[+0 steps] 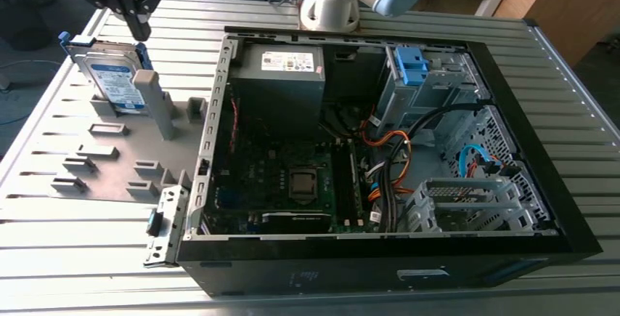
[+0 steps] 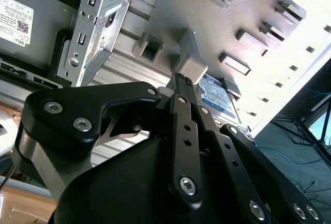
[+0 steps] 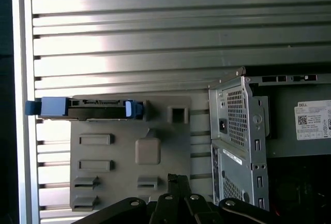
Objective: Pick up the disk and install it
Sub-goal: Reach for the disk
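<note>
disk [image 1: 109, 76] stands on edge in a slot of the grey holder plate [image 1: 116, 163]. the plate lies on the slatted tabletop [image 1: 78, 258], at the exterior view's left of the open computer case [image 1: 388, 276]. label face is toward the camera. a grey post [image 1: 148, 91] on the plate stands just beside that face. judgement: the slot keeps the drive upright, so its top edge is offered for a grab from above.

tool [image 1: 139, 30] hangs just above the disk's upper edge, pointing down and apart from it. its fingers [image 3: 172, 188] look pressed together with nothing between them. in the first wrist view they sit over the plate near the post. the disk shows there as a thin edge with blue rails [image 3: 51, 106] at its ends, apart from the tips. judgement: pickup not yet made, the drive rests wholly in its slot.

case lies on its side with the panel off, which leaves the inside reachable from above. a blue bracket [image 1: 411, 63] sits in the bay beside the power supply [image 1: 281, 76]. a bare metal cage [image 1: 465, 200] sits at the corner nearer the camera. cannot tell which of the two takes the drive. disk is well apart from both.
</note>
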Controlling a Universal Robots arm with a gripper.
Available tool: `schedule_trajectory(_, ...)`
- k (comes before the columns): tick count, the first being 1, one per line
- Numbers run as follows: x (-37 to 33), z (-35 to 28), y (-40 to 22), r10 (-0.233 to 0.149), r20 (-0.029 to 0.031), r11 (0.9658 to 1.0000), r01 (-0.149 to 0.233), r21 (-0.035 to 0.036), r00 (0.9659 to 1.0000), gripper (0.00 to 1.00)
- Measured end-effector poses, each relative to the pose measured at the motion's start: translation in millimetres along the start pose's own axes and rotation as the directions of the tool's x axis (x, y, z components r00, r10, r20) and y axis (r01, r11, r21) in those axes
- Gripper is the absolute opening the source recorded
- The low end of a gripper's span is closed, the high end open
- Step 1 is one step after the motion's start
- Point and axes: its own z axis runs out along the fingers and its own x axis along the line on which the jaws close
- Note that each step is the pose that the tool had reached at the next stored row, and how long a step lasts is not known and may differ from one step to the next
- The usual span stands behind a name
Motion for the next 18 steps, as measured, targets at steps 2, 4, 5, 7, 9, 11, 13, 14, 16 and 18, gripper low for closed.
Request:
schedule_trajectory(2,0.9,0.0,-0.1,0.000,-0.0001,1.0000,0.000,0.0000,1.0000,0.11)
schedule_trajectory(4,1.7,-0.1,-0.1,0.000,-0.0001,1.0000,0.000,0.0001,1.0000,0.11)
schedule_trajectory(5,2.1,-0.1,-0.2,0.000,-0.0001,1.0000,0.000,0.0001,1.0000,0.11)
schedule_trajectory(7,2.9,0.0,-0.2,0.000,0.0000,1.0000,0.000,0.0000,1.0000,0.11)
schedule_trajectory(9,3.5,-0.1,-0.3,0.000,0.0000,1.0000,0.000,0.0000,1.0000,0.11)
schedule_trajectory(11,4.2,-0.1,-0.3,0.000,0.0000,1.0000,0.000,0.0000,1.0000,0.11)
schedule_trajectory(13,4.9,-0.1,-0.4,0.000,-0.0001,1.0000,0.000,0.0000,1.0000,0.11)
schedule_trajectory(14,5.2,-0.1,-0.4,0.000,-0.0001,1.0000,0.000,0.0000,1.0000,0.11)
schedule_trajectory(16,5.8,-0.1,-0.5,0.000,-0.0001,1.0000,0.000,0.0000,1.0000,0.11)
schedule_trajectory(18,6.6,-0.2,-0.5,0.000,-0.0001,1.0000,0.000,0.0001,1.0000,0.11)
